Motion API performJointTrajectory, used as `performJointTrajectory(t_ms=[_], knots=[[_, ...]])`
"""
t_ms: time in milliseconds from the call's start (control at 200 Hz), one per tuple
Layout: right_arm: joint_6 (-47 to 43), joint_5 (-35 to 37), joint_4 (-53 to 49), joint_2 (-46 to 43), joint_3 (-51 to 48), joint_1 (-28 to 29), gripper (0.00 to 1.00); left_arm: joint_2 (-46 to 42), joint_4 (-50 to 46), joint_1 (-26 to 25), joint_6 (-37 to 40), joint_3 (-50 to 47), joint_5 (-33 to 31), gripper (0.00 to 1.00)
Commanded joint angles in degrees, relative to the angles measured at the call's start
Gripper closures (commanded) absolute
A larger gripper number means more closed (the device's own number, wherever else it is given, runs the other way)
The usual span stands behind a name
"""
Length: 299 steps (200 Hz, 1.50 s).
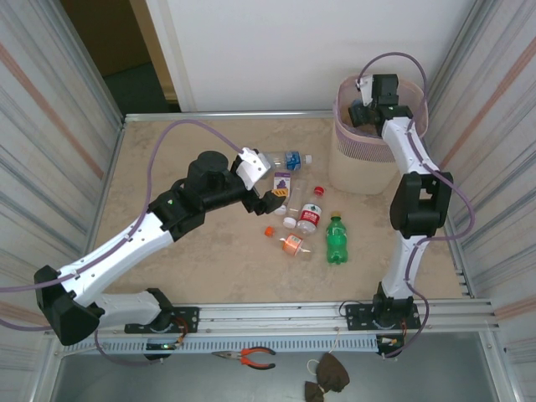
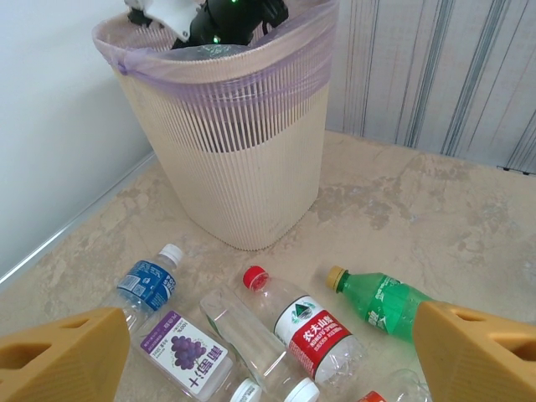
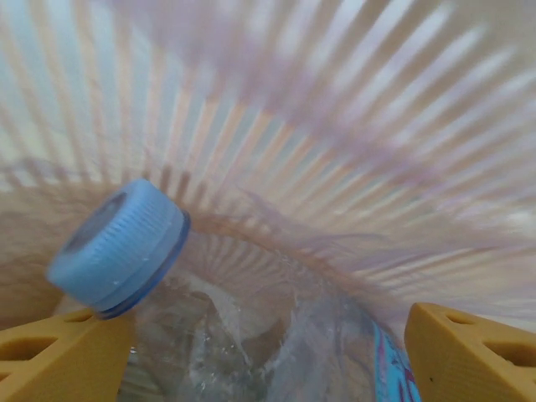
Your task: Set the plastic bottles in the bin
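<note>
now the right fingers [image 3: 251, 352], inside the bin [image 1: 356, 159], release a blue-capped bottle [image 3: 251, 327]; beside the bin, the left fingers [image 2: 268, 352] spread above bench bottles.

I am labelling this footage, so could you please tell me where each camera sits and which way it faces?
Top external: above and behind the bases, looking down at the table; both arms show.
Left wrist: low over the table, facing the bin across lying bottles; its orange fingers frame the bottom.
Right wrist: inside the bin, facing the slatted wall; its fingers flank a blue-capped bottle.
Shared: top and left wrist both show the green bottle.
</note>
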Motion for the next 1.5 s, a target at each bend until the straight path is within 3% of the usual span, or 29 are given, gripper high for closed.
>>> performJointTrajectory(t_ms=[0, 396, 601, 902, 1047, 1277, 1493], knots=[[3.28, -2.55, -1.37, -6.10, 2.30, -0.09, 0.15, -1.39, 1.98, 0.49, -0.66, 0.23, -0.02, 0.12], [8.63, -7.31, -0.43, -16.75, -2.76, -0.35, 0.15, 1.07, 2.39, 0.56, -1.79, 1.44, 0.65, 0.12], [12.16, -9.01, 0.17, -22.95, -7.07, -0.27, 0.17, 5.10, -1.81, 0.82, -3.08, 5.21, -1.21, 0.13], [15.44, -10.14, 0.18, -34.52, -15.96, -0.13, 0.18, 15.57, -12.26, 3.40, -8.96, 13.71, -3.64, 0.16], [16.00, -10.79, -1.24, -39.36, -19.23, -0.15, 0.18, 21.39, -17.77, 5.46, -15.37, 17.20, -5.47, 0.17], [16.06, -10.54, -3.80, -45.55, -23.38, 0.09, 0.19, 30.91, -20.78, 7.86, -25.68, 20.28, -8.26, 0.19], [15.70, -10.27, -5.28, -48.63, -25.47, 0.12, 0.19, 40.97, -23.79, 8.08, -28.76, 27.69, -7.91, 0.20]])
